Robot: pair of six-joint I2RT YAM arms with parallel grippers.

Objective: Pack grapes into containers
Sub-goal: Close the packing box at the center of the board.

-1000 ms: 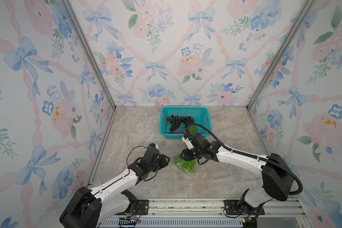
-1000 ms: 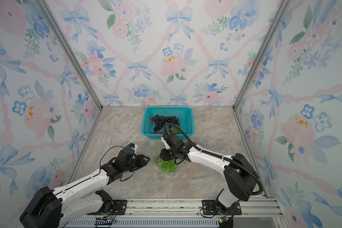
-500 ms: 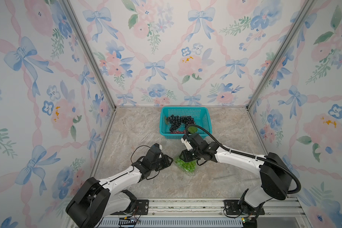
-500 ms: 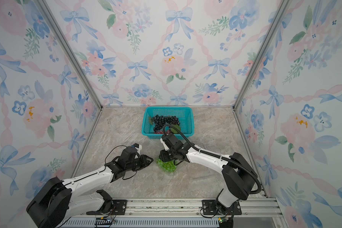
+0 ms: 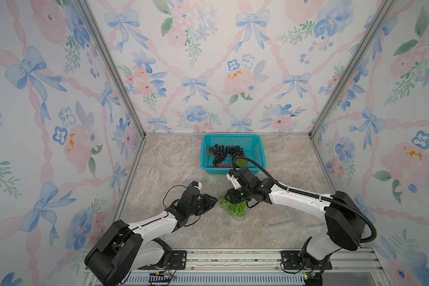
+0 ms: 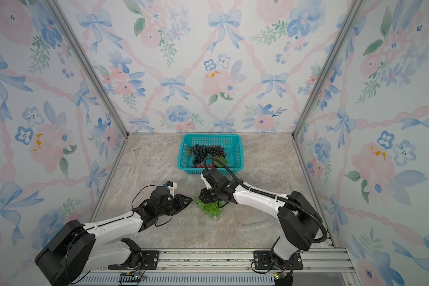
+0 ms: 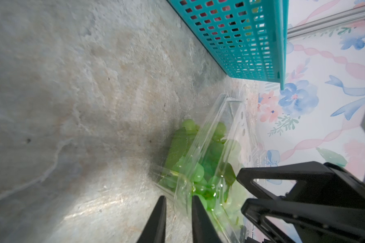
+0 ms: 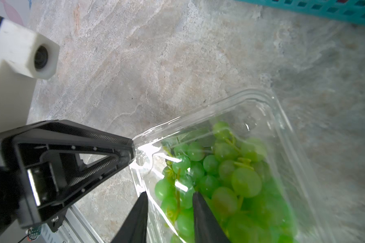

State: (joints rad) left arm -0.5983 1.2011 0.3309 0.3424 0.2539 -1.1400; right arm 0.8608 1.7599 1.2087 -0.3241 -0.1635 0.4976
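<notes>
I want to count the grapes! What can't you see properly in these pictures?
- Red grapes: top views, mostly behind the basket wall and black cable.
- Green grapes: right wrist view, cut off by the edge.
- Left gripper at the container corner: glare hides whether it pinches.

Both end effectors [image 5: 214, 198] [image 5: 227, 195] nearly meet — low (jaws narrowed).

One clear container [image 5: 234, 209], one teal basket [image 5: 257, 148], three grape bunches: green [image 5: 232, 207], dark [image 5: 223, 151], red [image 5: 222, 165].
</notes>
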